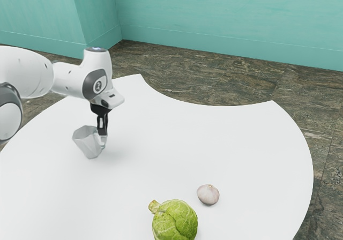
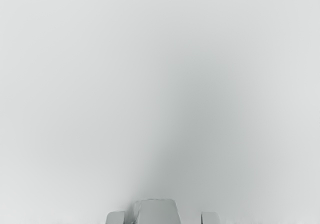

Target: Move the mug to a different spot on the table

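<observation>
A pale grey faceted mug (image 1: 88,141) hangs tilted just above the white table (image 1: 214,138), near the exterior view's left. My black gripper (image 1: 102,134) comes down from above and is shut on the mug's right side, at the rim or handle. A soft shadow lies on the table right of the mug. In the wrist view a grey part of the mug (image 2: 155,211) sits directly under my hand, with bare white table beyond it.
A green cabbage (image 1: 173,220) lies at the table's front edge, with a garlic bulb (image 1: 208,194) just right of it. The round table's edge curves along the back and right, over a dark stone floor (image 1: 225,74). Teal walls stand behind.
</observation>
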